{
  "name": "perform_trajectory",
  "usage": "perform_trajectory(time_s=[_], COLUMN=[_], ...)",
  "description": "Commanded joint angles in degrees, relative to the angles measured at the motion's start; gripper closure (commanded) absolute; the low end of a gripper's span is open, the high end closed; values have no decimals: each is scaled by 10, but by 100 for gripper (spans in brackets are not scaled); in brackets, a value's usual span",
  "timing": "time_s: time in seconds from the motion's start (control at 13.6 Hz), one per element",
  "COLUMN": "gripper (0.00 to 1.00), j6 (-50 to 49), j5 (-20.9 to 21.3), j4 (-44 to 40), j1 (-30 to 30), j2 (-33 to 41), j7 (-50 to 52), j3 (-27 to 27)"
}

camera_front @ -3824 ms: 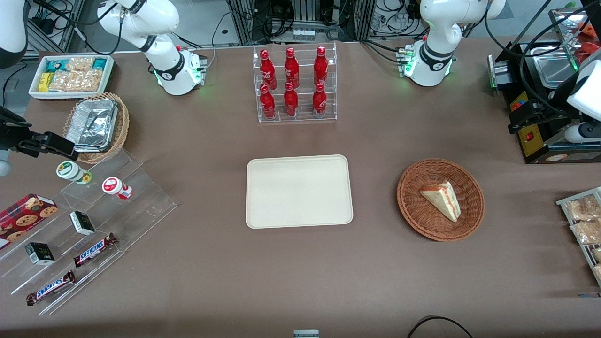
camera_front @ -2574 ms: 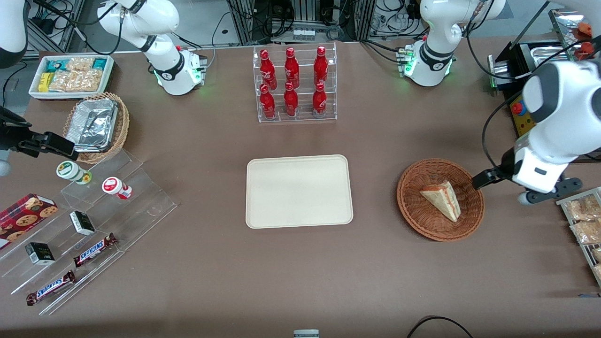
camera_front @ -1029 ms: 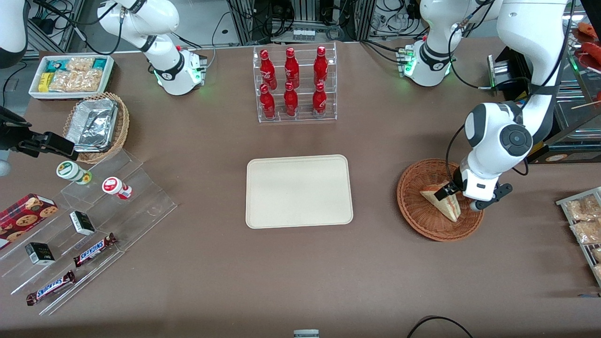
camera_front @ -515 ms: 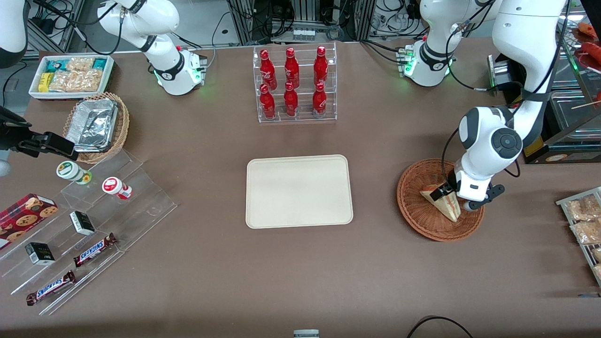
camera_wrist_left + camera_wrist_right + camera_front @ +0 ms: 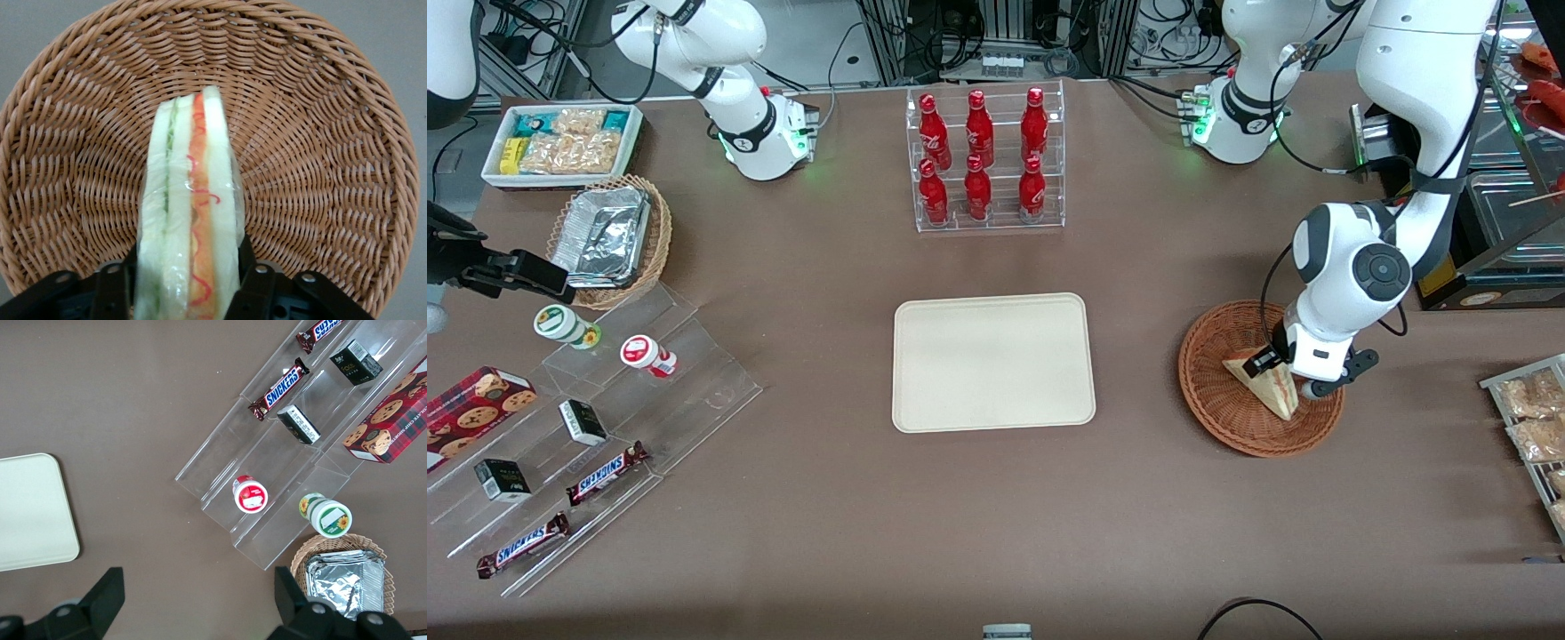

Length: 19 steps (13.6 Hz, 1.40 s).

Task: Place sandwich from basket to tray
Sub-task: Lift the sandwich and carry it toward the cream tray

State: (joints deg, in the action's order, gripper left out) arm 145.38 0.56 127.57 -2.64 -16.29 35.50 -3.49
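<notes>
1. The sandwich [image 5: 1263,383] [image 5: 190,220] lies in the basket [image 5: 1218,391] [image 5: 320,167], its wrapped filling edge facing the wrist camera.
2. The gripper [image 5: 1282,367] [image 5: 187,293] is down in the basket, its fingers [image 5: 259,288] on either side of the sandwich, closing on it.
3. The tray [image 5: 993,362] sits bare on the worktop [image 5: 996,516], well apart from the basket, toward the parked arm's end.

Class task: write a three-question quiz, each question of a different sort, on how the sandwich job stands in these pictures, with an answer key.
1. True or false: the sandwich already lies on the tray.
2. Where is the hand? A. over the tray B. at the sandwich in the basket C. by the red bottles
3. Fill in: the wrapped sandwich sits between the hand's two ____.

Key: 1 false; 2 B; 3 fingers.
</notes>
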Motion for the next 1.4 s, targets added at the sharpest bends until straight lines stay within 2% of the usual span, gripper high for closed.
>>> perform_trajectory(time_s=[0.0,0.15,0.29,0.44,0.66,0.96,1.32], gripper=[100,100,100,100,100,100,100], j6=[-10,-75,-150,-233,-334,-343,-342], j5=[3,8,31,33,33,31,25], j4=[-8,-44,-78,-128,-227,-278,-346], j1=[-4,-9,-17,-42,-90,-172,-255], j2=[15,24,44,63,47,22,-50], j7=[10,8,9,9,12,13,25], j3=[1,1,1,0,0,-1,-1])
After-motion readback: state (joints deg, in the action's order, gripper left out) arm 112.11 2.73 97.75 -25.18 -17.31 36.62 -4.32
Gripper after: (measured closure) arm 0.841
